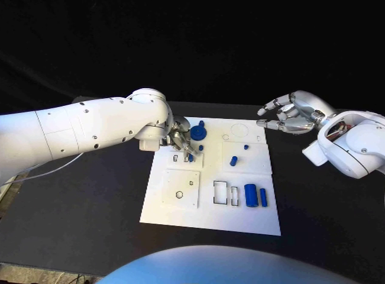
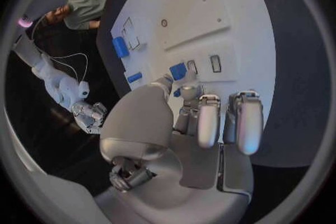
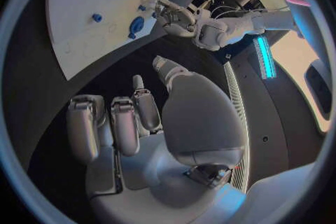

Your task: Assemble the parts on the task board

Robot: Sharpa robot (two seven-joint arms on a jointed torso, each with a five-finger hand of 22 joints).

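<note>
The white task board (image 1: 211,201) lies flat in the middle of the black tabletop (image 1: 81,207), its long side running away from the robot. Seven blue parts can be counted on it in the head view: two upright-lying cylinders side by side, a thicker one (image 1: 251,195) and a thinner one (image 1: 263,197), near the board's right edge; a short peg (image 1: 233,160) in the middle; a tiny piece (image 1: 246,145) beyond it; a round disc-like part (image 1: 197,132) with a small stub (image 1: 201,123) at the far left corner; two small pieces on the near side of the disc. Outlined recesses mark the board: a pair of narrow rectangular slots (image 1: 225,193) just left of the cylinders, a square panel (image 1: 181,188) with a small oval hole, and a faint circle (image 1: 240,129) at the far end. The left hand (image 1: 180,141) hangs over the board's far left part, fingers pointing down and drawn close together at a small blue piece (image 2: 178,71) by a slot; whether they pinch it or only hover above it I cannot tell, since the fingers hide any contact. The disc sits just beyond this hand. The right hand (image 1: 288,115) hovers off the board's far right corner, above the dark tabletop, its fingers (image 3: 125,123) loosely curled and apart, holding nothing. Nothing lies between the right hand and the board.
</note>
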